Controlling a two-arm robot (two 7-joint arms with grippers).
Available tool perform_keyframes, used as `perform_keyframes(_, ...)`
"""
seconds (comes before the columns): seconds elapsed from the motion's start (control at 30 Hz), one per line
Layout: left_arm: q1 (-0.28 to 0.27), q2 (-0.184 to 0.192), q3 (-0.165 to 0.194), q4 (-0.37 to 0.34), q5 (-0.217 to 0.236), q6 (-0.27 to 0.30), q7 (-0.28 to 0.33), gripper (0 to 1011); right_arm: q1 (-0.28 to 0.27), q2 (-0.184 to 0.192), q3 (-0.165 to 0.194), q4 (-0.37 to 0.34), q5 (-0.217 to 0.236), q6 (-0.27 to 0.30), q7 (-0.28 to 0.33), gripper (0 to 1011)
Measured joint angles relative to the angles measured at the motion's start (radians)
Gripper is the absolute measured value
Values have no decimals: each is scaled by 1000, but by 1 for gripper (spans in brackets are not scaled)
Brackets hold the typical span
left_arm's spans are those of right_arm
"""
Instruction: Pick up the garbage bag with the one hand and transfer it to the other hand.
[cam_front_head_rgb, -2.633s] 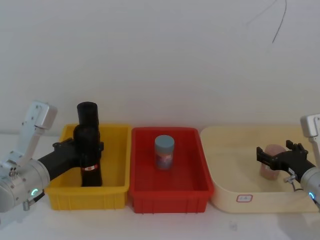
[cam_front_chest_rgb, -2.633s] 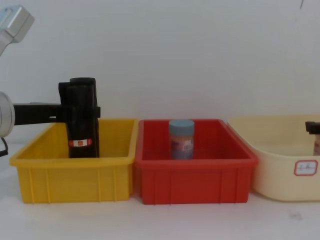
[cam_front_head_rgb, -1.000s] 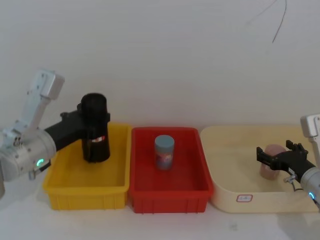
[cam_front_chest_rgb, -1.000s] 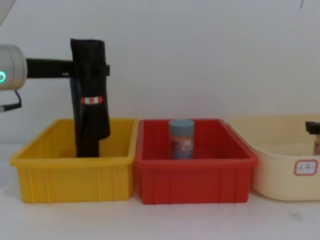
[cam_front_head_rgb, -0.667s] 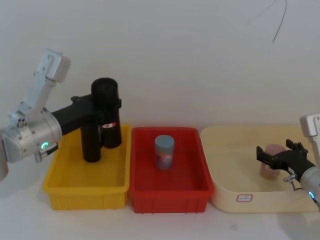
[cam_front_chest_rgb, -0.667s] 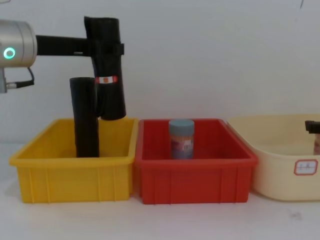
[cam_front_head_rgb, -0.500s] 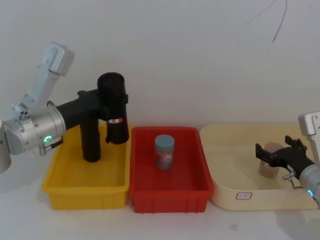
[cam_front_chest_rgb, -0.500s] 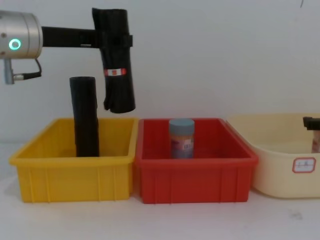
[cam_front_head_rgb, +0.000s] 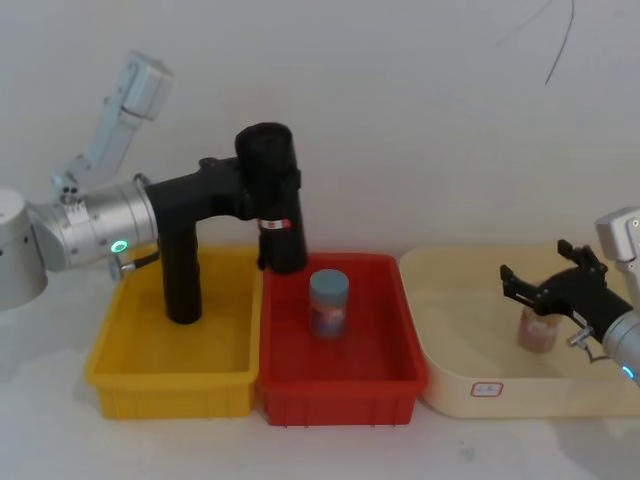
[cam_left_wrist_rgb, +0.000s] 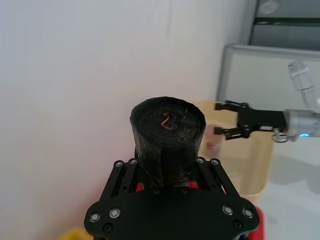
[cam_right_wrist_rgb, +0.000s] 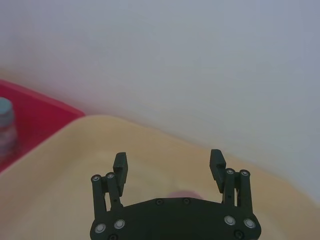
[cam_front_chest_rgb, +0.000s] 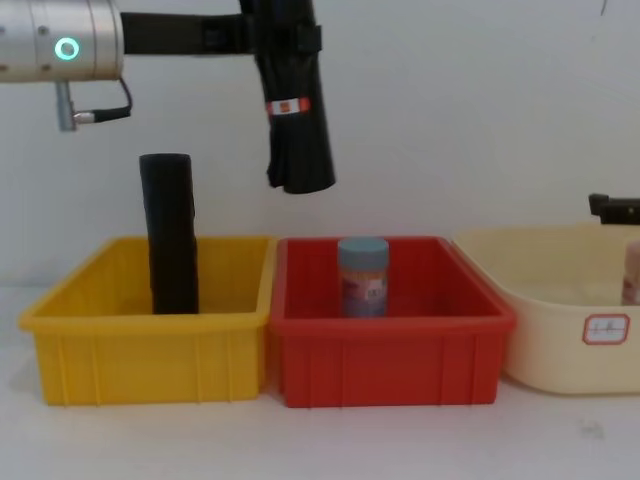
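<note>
My left gripper (cam_front_head_rgb: 268, 192), the one on the arm with the green-lit ring, is clamped round the garbage bag (cam_front_chest_rgb: 298, 140) near its upper end, with the red-and-white label band just below my fingers. I hold the roll in the air, well above the bins. Its long axis runs nearly upright: the flat top end faces up, and the lower end leans a little to the right, hanging over the seam between the yellow bin (cam_front_head_rgb: 170, 390) and the red bin (cam_front_head_rgb: 340, 395). In the left wrist view I look down on the roll's top face, which is wound tight between my two fingers. The plain black roll (cam_front_head_rgb: 181, 270) stands upright in the yellow bin, to the left of the bag and apart from it. A blue-capped jar (cam_front_head_rgb: 329, 303) stands in the red bin, lower than the bag's bottom end. My right gripper (cam_right_wrist_rgb: 168, 162), on the arm with the blue-lit ring, hangs with its fingers spread wide over the cream tub (cam_front_head_rgb: 450, 400) at far right, near a small pink object (cam_front_head_rgb: 537, 335), and grips nothing.
</note>
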Motion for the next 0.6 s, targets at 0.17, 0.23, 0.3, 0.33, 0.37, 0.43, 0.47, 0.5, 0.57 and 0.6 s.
perform_keyframes(0.17,-43,-23,15,56,-23,-11,-73,446,-4,22,0,-29,6,-36,52,1001)
perform_keyframes(0.23,-62,-34,23,82,-33,-15,-102,446,-8,36,2,-47,13,-51,81,1000)
perform_keyframes(0.3,-75,-42,28,100,-39,-19,-128,446,-11,49,5,-66,21,-63,106,1001)
perform_keyframes(0.33,-89,-51,34,120,-46,-25,-153,446,-13,55,6,-74,24,-67,119,1001)
perform_keyframes(0.37,-96,-55,36,129,-49,-27,-163,446,-13,58,7,-78,27,-70,129,1001)
perform_keyframes(0.43,-113,-65,44,154,-56,-34,-191,446,-16,73,8,-97,39,-78,161,1001)
perform_keyframes(0.47,-118,-68,46,160,-58,-36,-199,446,-17,78,8,-105,43,-79,172,1001)
perform_keyframes(0.5,-127,-73,50,172,-61,-41,-215,446,-19,86,8,-115,51,-81,193,1001)
perform_keyframes(0.57,-136,-79,55,183,-63,-47,-225,446,-19,94,8,-124,61,-81,216,1000)
perform_keyframes(0.6,-139,-81,57,188,-64,-50,-231,446,-19,102,5,-132,69,-81,237,1001)
